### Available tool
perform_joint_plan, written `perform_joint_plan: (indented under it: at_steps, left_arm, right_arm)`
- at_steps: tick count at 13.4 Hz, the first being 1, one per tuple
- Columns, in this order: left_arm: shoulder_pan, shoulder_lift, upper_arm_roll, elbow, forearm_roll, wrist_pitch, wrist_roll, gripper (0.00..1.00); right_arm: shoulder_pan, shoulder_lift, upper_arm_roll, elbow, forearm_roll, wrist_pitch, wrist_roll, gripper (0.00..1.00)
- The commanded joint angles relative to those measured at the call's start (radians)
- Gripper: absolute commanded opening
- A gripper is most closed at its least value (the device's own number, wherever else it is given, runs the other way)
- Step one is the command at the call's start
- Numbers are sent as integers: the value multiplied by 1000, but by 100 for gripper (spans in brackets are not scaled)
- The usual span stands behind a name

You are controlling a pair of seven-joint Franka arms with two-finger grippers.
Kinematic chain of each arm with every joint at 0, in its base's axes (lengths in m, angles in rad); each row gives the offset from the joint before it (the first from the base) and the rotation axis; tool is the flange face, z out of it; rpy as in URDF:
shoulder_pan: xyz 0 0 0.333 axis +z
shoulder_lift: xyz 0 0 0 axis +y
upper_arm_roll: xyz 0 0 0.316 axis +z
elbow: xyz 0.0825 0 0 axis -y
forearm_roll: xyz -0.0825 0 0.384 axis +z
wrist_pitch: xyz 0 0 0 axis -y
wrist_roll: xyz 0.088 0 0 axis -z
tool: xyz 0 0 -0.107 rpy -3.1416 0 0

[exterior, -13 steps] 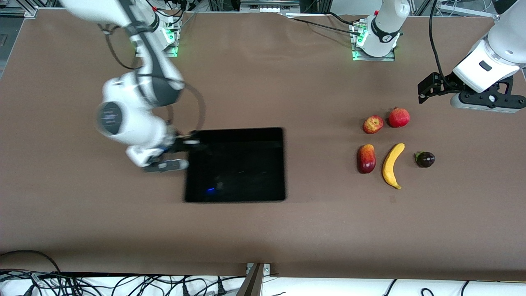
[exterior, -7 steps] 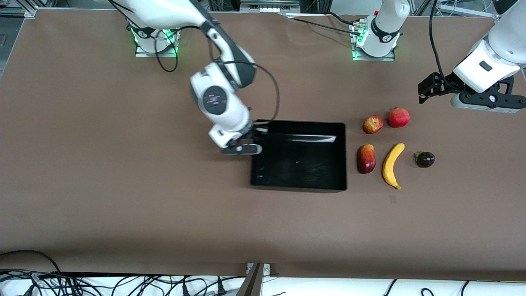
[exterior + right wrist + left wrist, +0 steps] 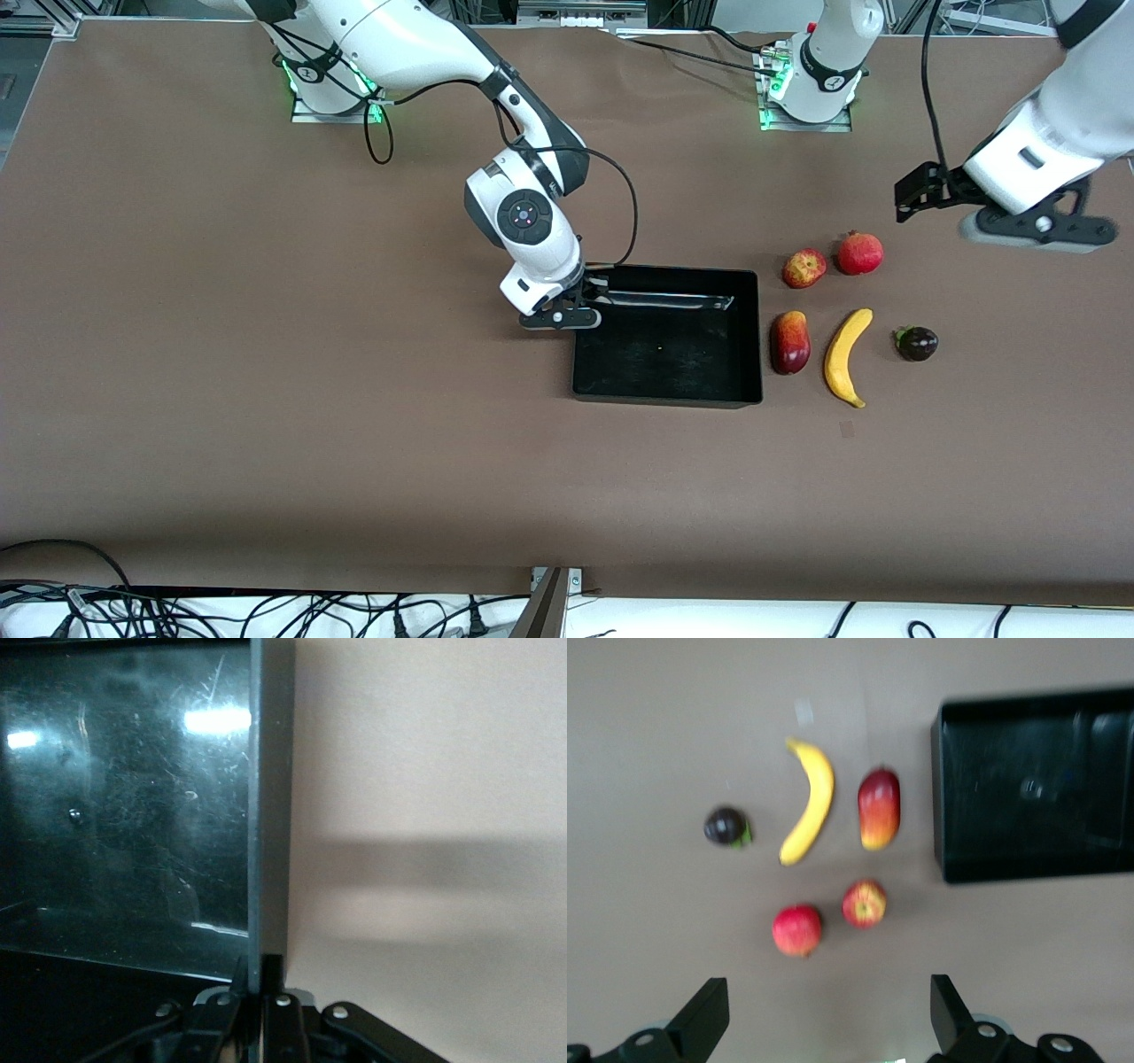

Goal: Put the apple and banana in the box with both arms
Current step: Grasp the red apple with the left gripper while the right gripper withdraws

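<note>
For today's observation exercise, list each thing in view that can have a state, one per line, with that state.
box: upright on the table, nothing in it, one wall pinched by the right gripper.
right gripper: shut on the box wall.
left gripper: open, holding nothing, over the table beside the fruits.
apple: resting on the table, outside the box.
banana: lying flat on the table, outside the box.

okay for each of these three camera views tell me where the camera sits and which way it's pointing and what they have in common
Front view: high across the table, facing both arms' bases; shows the box, fruit, the right gripper and the left gripper.
Left wrist view: on the left arm's wrist, looking down over the apple, banana and box; its open fingers show.
Right wrist view: on the right arm's wrist, close along the box wall its fingers clamp.
Shared: the box appears in all three.
</note>
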Motion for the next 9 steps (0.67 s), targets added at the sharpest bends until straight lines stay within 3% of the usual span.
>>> perform_joint_plan:
  at_steps: [1, 2, 4, 7, 9]
  left_arm:
    - [0, 91, 2, 2, 8, -61, 19, 100]
    - [0, 127, 2, -1, 38, -53, 22, 100]
    - [-3, 144, -1, -71, 41, 29, 40, 100]
    - [-4, 49, -15, -347, 41, 282, 71, 100]
    - [-6, -12, -35, -530, 41, 457, 62, 100]
  right_arm:
    - [18, -10, -27, 35, -25, -7, 4, 100]
    - [11, -46, -34, 35, -28, -26, -3, 100]
    - [8, -157, -140, 35, -26, -165, -55, 100]
    - [-9, -310, -302, 26, -6, -366, -231, 100]
    - [-20, -402, -362, 17, -5, -475, -298, 100]
